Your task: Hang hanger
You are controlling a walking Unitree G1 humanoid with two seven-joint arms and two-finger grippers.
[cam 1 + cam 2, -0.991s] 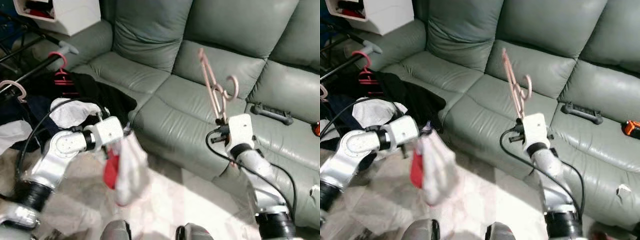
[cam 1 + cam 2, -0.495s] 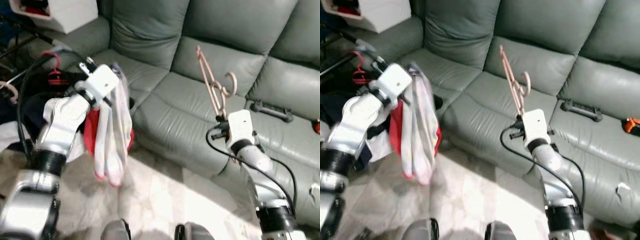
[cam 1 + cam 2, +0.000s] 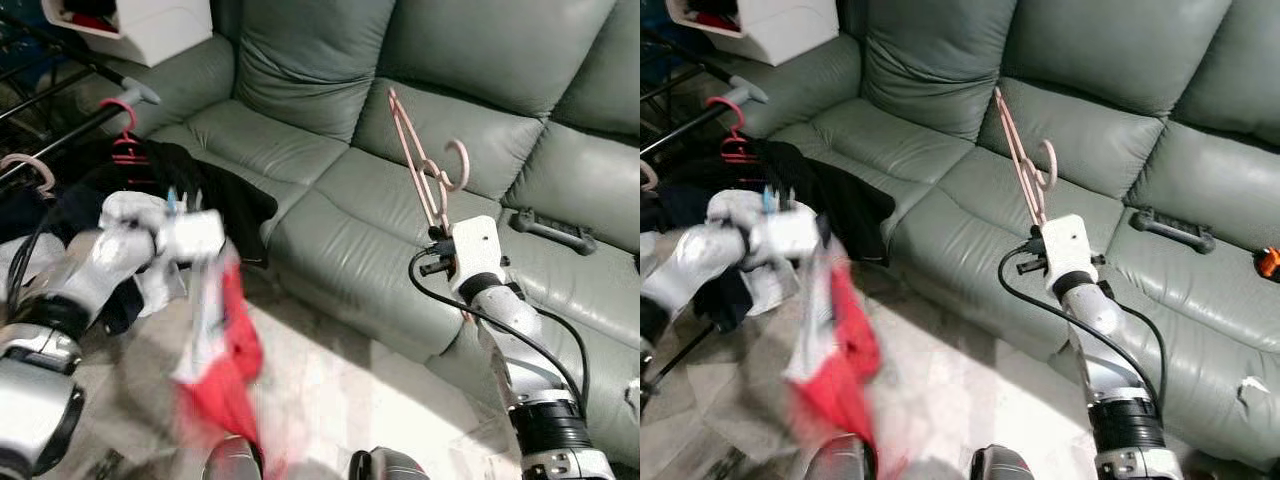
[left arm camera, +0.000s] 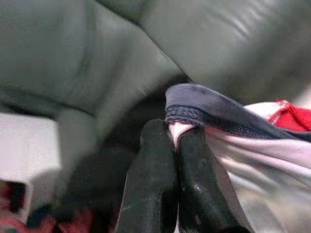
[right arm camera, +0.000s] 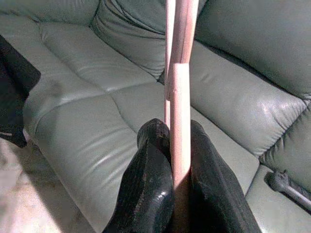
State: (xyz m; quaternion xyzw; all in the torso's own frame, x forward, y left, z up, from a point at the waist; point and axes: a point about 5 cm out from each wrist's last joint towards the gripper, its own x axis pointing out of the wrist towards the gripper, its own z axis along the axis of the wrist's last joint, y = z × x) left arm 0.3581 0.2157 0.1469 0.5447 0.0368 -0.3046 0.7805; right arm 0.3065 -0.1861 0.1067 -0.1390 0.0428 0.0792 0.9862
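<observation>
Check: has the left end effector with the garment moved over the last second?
Yes. The left end effector, shut on the red and white garment, swung up toward the sofa backrest, then dropped back low beside the seat front.

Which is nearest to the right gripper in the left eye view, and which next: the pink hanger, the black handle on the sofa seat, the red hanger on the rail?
1. pink hanger: clamped in the right gripper, standing up from it.
2. black handle: on the sofa seat, to the robot's right of the gripper.
3. red hanger: hooked on the rail, far to the robot's left.
</observation>
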